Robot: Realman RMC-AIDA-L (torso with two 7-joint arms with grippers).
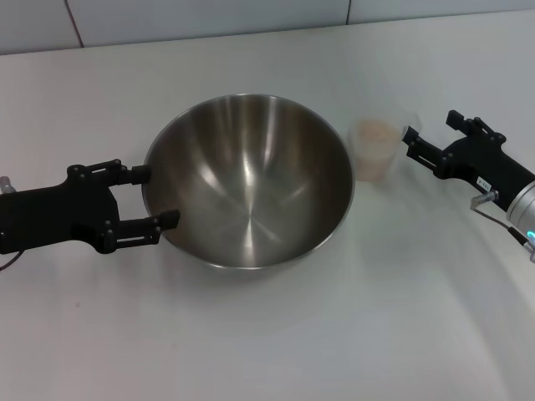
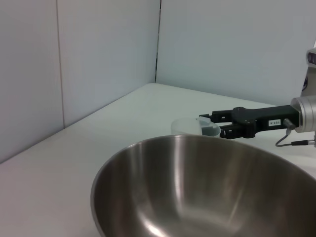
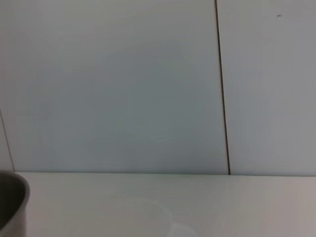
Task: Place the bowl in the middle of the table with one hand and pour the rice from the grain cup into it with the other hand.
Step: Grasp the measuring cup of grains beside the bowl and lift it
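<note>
Head view, shiny steel bowl (image 1: 251, 180), frosted grain cup (image 1: 375, 149) holding rice (image 1: 374, 130)

In my right wrist view the bowl (image 3: 12, 202) is cut off at 8 o'clock, and the grain cup (image 3: 148, 217) is a faint outline at 6 o'clock. I cannot confirm right tool (image 1: 430, 138) contact with it.

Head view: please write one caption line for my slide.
Left claw straddles the rim of the empty bowl while right claw reaches the grain cup of rice.
</note>
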